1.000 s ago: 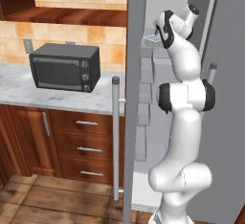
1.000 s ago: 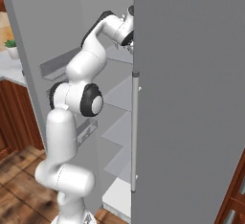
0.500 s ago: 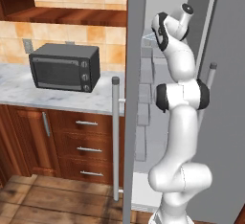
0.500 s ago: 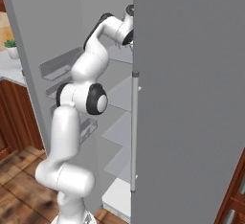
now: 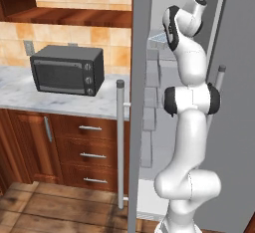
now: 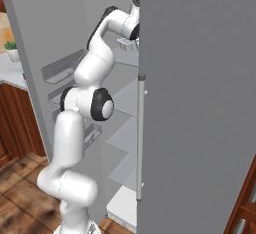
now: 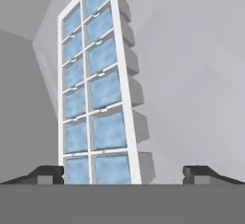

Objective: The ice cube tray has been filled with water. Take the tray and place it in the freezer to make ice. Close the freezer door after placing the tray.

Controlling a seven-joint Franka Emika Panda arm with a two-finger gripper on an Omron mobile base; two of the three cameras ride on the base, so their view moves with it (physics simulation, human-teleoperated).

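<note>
The ice cube tray (image 7: 98, 98) lies on a pale grey upper shelf inside the freezer (image 5: 149, 127), its two rows of cells filled with pale blue water (image 7: 107, 90). My gripper (image 7: 127, 174) is open just behind the tray's near end. Its fingertips (image 7: 48, 174) stand wide apart, and the tray sits close to the left tip without being pinched. From the base, the tray (image 5: 158, 38) shows as a pale shape on the top shelf beside my bent wrist. The freezer door (image 5: 140, 102) stands open, edge-on, with its long bar handle (image 5: 120, 142).
The other grey door (image 6: 200, 103) with its vertical handle (image 6: 140, 138) stands close on my right. Door bins (image 6: 62, 68) line the open door's inside. A black microwave (image 5: 67, 70) sits on the marble counter (image 5: 60, 102) over wooden drawers at the left.
My hand has risen slightly and drawn back above the top shelf. The tray stays where it lies on the shelf.
</note>
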